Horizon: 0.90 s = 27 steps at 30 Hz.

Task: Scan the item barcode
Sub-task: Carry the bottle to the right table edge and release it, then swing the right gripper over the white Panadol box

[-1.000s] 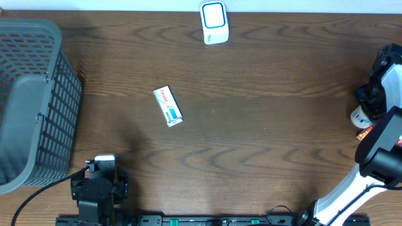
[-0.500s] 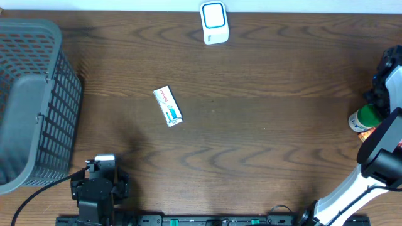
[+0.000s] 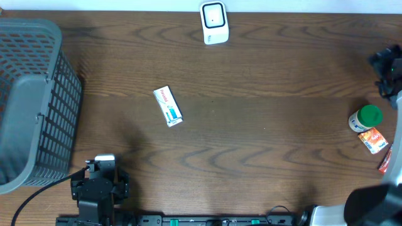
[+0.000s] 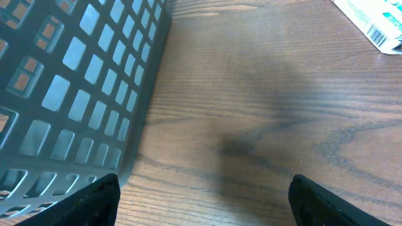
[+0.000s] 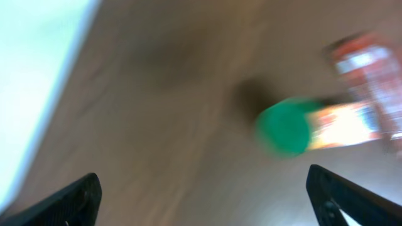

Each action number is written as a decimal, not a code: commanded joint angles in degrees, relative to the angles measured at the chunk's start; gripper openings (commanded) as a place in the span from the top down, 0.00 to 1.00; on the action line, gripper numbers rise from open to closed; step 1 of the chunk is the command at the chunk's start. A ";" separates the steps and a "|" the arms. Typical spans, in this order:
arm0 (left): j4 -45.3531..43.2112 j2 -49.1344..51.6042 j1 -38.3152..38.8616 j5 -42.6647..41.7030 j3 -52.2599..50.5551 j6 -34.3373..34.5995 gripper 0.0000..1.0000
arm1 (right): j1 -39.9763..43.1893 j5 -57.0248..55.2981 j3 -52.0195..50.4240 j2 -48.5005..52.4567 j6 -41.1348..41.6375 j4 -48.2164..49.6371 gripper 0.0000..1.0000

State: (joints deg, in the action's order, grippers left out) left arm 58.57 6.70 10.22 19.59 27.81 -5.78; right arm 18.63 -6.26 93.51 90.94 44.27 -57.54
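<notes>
The white barcode scanner (image 3: 214, 23) stands at the table's far edge. A small white box (image 3: 168, 106) lies flat left of centre; its barcode end (image 4: 375, 21) shows at the top right of the left wrist view. A green-capped bottle (image 3: 365, 118) stands free on the table at the right, blurred in the right wrist view (image 5: 284, 128). My right gripper (image 3: 387, 65) hangs open beyond the bottle, apart from it, with nothing between its fingers (image 5: 207, 201). Open and empty too, my left gripper (image 3: 100, 166) rests at the near left (image 4: 201, 204).
A grey mesh basket (image 3: 31, 100) fills the left side, its wall close to my left fingers (image 4: 81, 94). An orange packet (image 3: 372, 140) and a red item (image 3: 384, 164) lie just near of the bottle at the right edge.
My right gripper has opened, let go of the green-capped bottle and drawn away toward the far side. The bottle now stands alone. The left arm has not moved.
</notes>
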 commanded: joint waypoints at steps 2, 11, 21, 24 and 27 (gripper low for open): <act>0.09 -0.09 -0.17 0.15 0.46 0.52 0.14 | -10.88 27.12 0.00 2.05 -9.40 4.00 0.01; 0.09 -0.09 -0.17 0.15 0.46 0.52 0.14 | -43.23 20.46 0.00 13.05 -25.20 13.53 0.01; 0.09 -0.09 -0.17 0.15 0.48 0.52 0.14 | -62.16 0.33 0.02 29.49 -22.01 25.05 0.01; 0.09 -0.09 -0.17 0.15 0.48 0.52 0.14 | -63.95 0.37 0.02 32.54 -21.77 26.32 0.01; 0.09 -0.09 -0.17 0.15 0.46 0.52 0.14 | -65.05 0.35 0.02 34.77 -21.77 26.53 0.01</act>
State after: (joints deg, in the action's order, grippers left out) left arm 58.57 6.70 10.22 19.59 27.81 -5.78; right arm -45.63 -3.22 93.56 124.29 21.91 -31.40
